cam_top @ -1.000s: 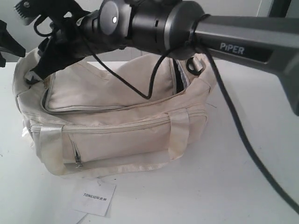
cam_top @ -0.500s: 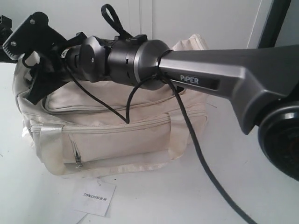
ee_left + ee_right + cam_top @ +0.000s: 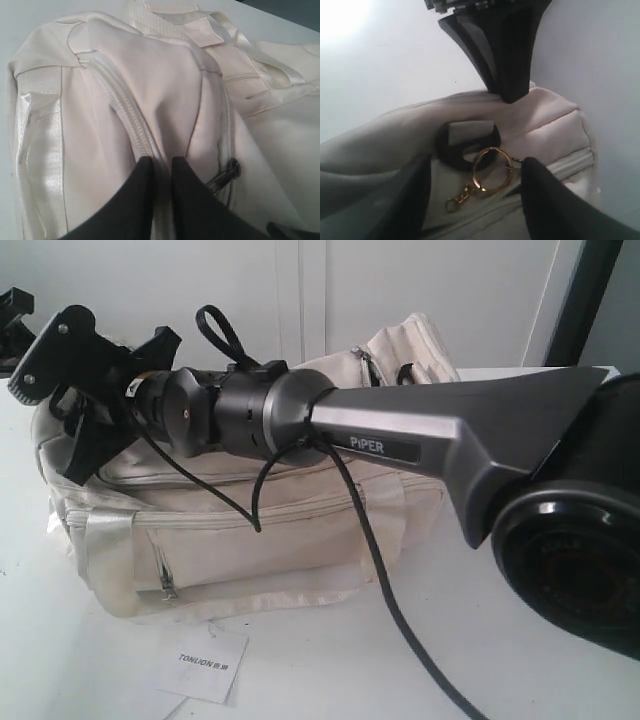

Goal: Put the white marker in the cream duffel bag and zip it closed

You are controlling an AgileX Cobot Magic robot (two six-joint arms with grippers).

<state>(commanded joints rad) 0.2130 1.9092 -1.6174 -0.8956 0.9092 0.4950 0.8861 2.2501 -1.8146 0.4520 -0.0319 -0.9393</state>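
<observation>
The cream duffel bag [image 3: 250, 530] lies on the white table. Its left end fills the left wrist view, where my left gripper [image 3: 159, 167] is shut on a ridge of bag fabric along the top zip, next to a dark zip pull [image 3: 227, 172]. My right gripper [image 3: 475, 180] reaches across to that same end of the bag [image 3: 545, 125]. It is open, with a gold key ring [image 3: 490, 170] and a black strap clip [image 3: 465, 145] lying between its fingers. In the exterior view the right gripper [image 3: 70, 400] hangs over the bag's left end. The white marker is out of view.
A small white paper tag [image 3: 205, 660] with print lies on the table in front of the bag. The right arm [image 3: 430, 440] and its black cable [image 3: 375, 570] cross over the bag's top. The bag's right end flap [image 3: 405, 345] stands up.
The right arm has dropped lower over the bag and swung towards the camera. Its gripper stays at the bag's left end. The bag's right end flap now shows.
</observation>
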